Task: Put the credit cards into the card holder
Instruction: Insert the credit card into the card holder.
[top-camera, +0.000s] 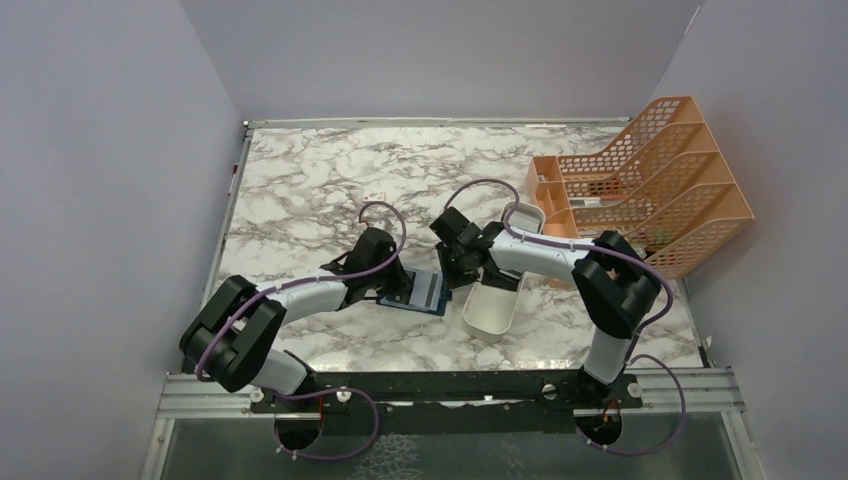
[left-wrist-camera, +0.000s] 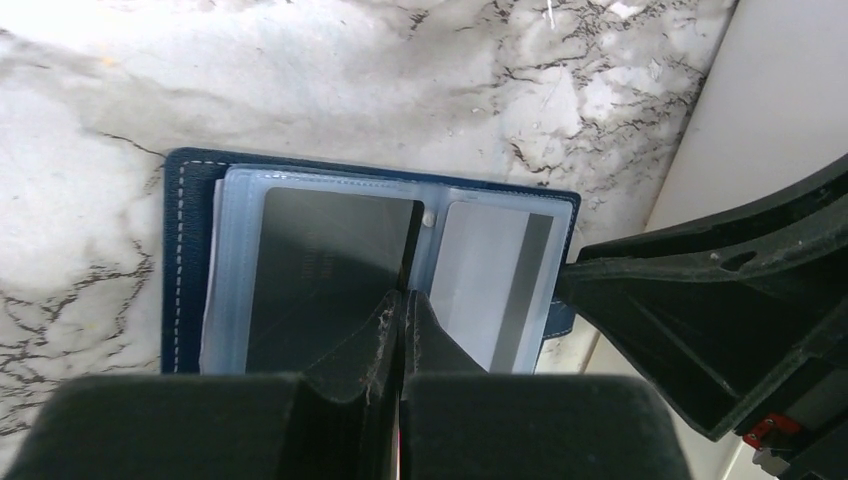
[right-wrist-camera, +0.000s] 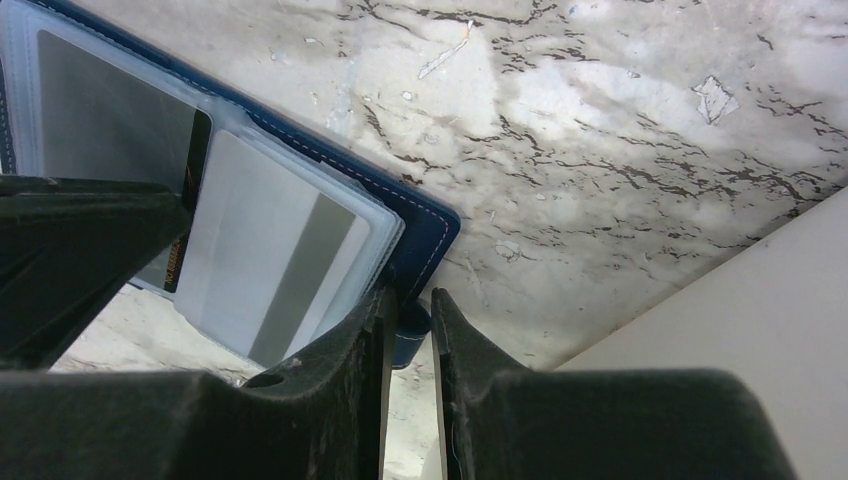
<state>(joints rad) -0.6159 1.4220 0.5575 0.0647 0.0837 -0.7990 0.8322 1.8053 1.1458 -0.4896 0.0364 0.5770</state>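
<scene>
The card holder (top-camera: 428, 293) lies open on the marble, navy cover (left-wrist-camera: 188, 250) down and clear sleeves up. A dark credit card (left-wrist-camera: 320, 270) sits in the left sleeve and a grey card with a darker stripe (left-wrist-camera: 480, 285) in the right one. My left gripper (left-wrist-camera: 405, 300) is shut, its tips over the fold between the two cards; nothing shows between its fingers. My right gripper (right-wrist-camera: 408, 300) is at the holder's right edge (right-wrist-camera: 428, 225), its jaws narrowed on the small blue snap tab (right-wrist-camera: 410, 335). Both cards, the dark one (right-wrist-camera: 110, 110) and the grey one (right-wrist-camera: 260, 250), also show in the right wrist view.
A long white tray (top-camera: 490, 310) lies just right of the holder, close behind my right gripper (top-camera: 455, 272). An orange mesh file rack (top-camera: 650, 180) stands at the back right. A tiny white block (top-camera: 375, 196) lies on the marble behind the arms.
</scene>
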